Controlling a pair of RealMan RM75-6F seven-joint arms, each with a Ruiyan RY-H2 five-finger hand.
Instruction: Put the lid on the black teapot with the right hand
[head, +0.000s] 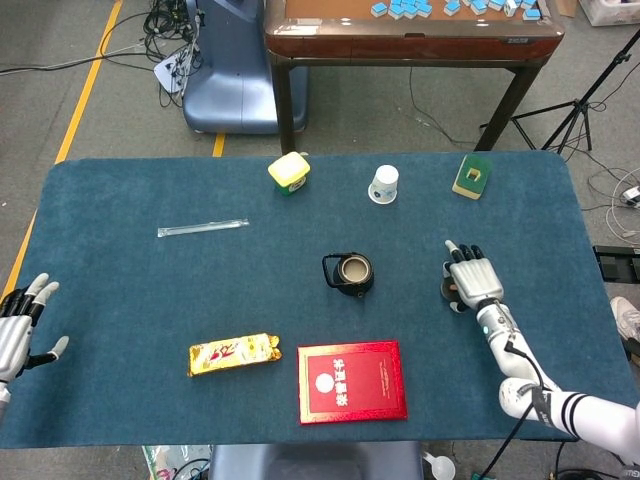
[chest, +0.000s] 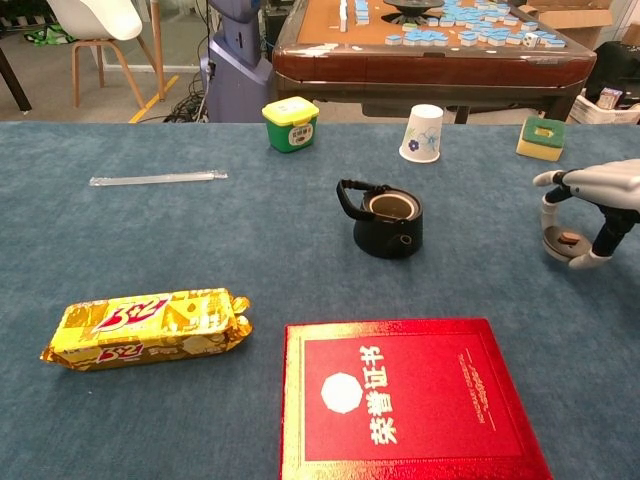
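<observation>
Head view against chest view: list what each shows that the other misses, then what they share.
Only the head view shows the left hand, open at the table's near left edge. Both show the lid under the right hand, whose fingers arch down around the lid, and only the chest view shows a white chair in the background. Both show the uncovered black teapot, the red booklet, snack pack, paper cup and sponge.
</observation>
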